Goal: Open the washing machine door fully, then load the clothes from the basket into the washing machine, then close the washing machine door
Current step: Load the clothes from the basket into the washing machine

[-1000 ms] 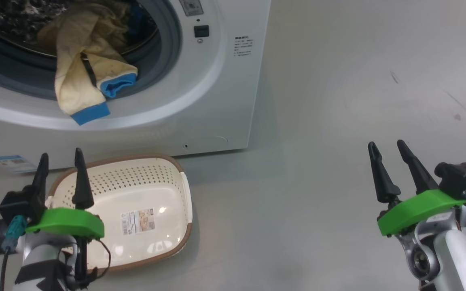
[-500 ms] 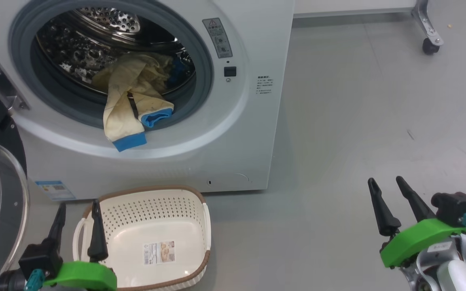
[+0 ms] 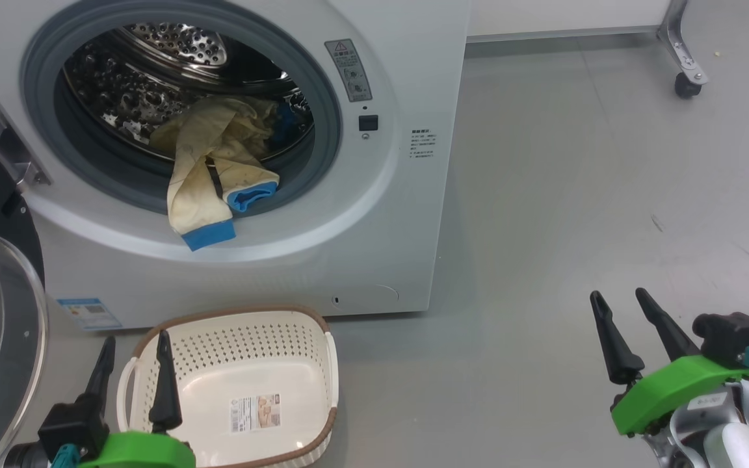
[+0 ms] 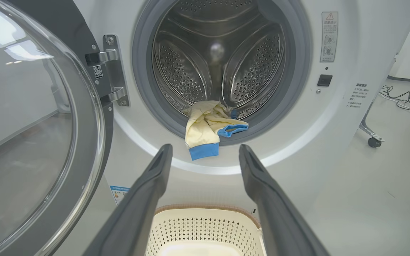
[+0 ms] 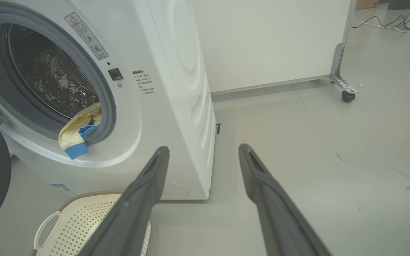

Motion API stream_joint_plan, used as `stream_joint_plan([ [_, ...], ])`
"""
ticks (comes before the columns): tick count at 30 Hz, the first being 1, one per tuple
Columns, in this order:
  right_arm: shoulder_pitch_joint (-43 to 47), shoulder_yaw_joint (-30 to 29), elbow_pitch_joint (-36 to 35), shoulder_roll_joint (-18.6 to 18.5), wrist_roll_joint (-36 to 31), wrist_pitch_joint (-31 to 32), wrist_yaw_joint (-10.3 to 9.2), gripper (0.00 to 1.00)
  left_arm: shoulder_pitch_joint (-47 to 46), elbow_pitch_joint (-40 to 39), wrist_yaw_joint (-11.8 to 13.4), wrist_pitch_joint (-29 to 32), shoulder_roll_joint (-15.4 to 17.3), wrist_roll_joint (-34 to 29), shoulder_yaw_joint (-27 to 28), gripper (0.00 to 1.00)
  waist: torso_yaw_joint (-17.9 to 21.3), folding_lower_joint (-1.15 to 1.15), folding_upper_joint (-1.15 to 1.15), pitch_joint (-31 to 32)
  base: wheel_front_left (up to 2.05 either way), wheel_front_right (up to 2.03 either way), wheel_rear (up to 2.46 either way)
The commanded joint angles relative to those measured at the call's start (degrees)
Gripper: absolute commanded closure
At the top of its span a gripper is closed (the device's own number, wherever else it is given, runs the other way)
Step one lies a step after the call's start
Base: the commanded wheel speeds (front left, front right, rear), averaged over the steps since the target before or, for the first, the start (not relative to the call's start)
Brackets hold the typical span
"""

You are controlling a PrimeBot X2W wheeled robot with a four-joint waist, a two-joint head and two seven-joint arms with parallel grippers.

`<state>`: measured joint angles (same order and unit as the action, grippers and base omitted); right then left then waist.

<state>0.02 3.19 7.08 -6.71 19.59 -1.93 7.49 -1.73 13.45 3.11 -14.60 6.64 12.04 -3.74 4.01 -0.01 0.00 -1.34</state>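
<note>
Your left gripper (image 3: pixel 137 338) and right gripper (image 3: pixel 618 294) stand wide open, empty; clothes (image 3: pixel 199 188) drape from the washing machine (image 3: pixel 381 214).

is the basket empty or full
Empty. The basket shows a bare floor with just a label; the clothes hang from the mouth of the washer.
</note>
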Motion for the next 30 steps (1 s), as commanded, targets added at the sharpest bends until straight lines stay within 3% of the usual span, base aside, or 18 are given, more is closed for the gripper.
stream_joint_plan([
  [1, -1.48, 1.00, -2.18, -0.41, -0.40, -0.11, 0.00, 0.00, -1.78, -2.03, 0.32, 0.02, 1.14, -0.02, 2.02, 0.00, 0.03, 0.01, 0.00, -0.11, 0.00, 0.00, 0.00],
  [21, -3.20, 1.24, -2.35, -0.15, -0.20, -0.74, 0.00, 0.00, -6.64, 0.36, 0.39, 0.40, 1.23, 0.51, 0.41, 0.00, -0.03, 0.01, 0.00, -3.30, 0.00, 0.00, 0.00],
  [22, -5.70, 3.02, -1.67, 0.47, 0.31, -1.54, 0.00, 0.00, -21.95, 13.63, -3.68, 8.37, 2.43, 2.89, -1.25, 0.00, 2.64, 0.01, 0.00, -7.03, 0.00, 0.00, 0.00],
  [30, -7.68, 4.16, -0.50, 1.24, 0.97, -3.01, 0.00, 0.00, -34.16, 26.14, -6.50, 13.87, 4.82, 5.10, -0.71, 0.00, 6.46, 0.01, 0.00, -11.48, 0.00, 0.00, 0.00],
])
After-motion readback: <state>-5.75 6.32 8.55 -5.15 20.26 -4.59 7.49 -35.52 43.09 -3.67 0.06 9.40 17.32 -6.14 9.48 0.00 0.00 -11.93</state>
